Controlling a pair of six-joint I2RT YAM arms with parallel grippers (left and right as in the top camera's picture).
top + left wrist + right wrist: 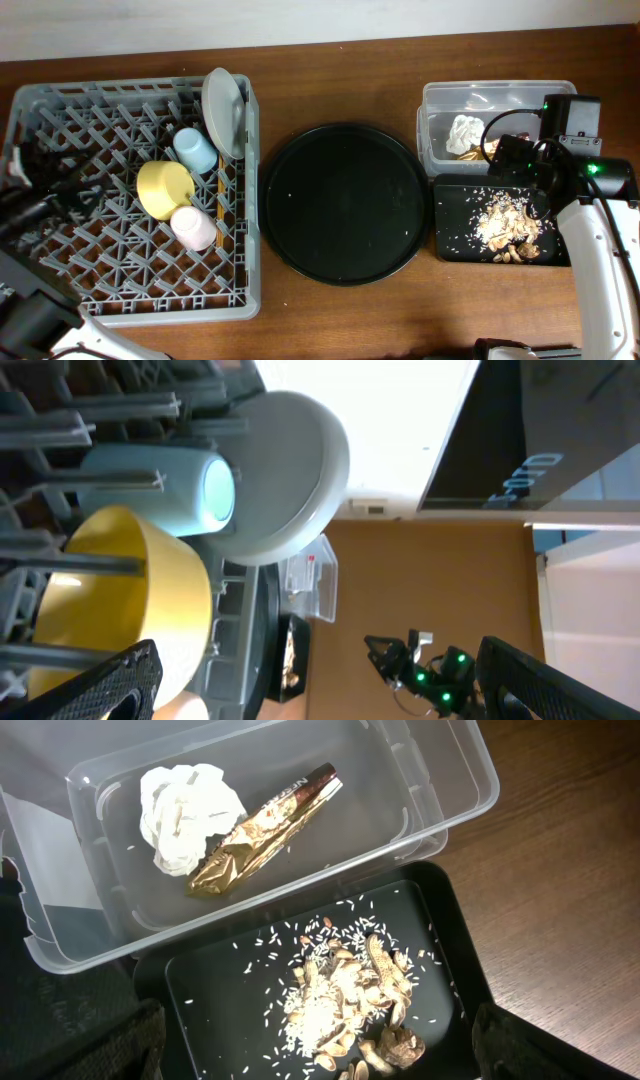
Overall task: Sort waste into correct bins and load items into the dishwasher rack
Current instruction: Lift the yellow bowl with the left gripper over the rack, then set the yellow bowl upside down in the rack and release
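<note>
Though the right claw [318, 1055] gaped wide, the wrapper [262, 830] at its twelve o'clock seemed light, crinkly, best pinched mid-length.

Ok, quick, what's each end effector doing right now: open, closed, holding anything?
Left end effector: open, holding nothing.
Right end effector: open, holding nothing.

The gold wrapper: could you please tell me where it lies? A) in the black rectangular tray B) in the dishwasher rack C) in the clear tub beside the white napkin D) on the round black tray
C: the gold wrapper lies in the clear tub beside the napkin; the black rectangular tray holds food scraps.
</note>
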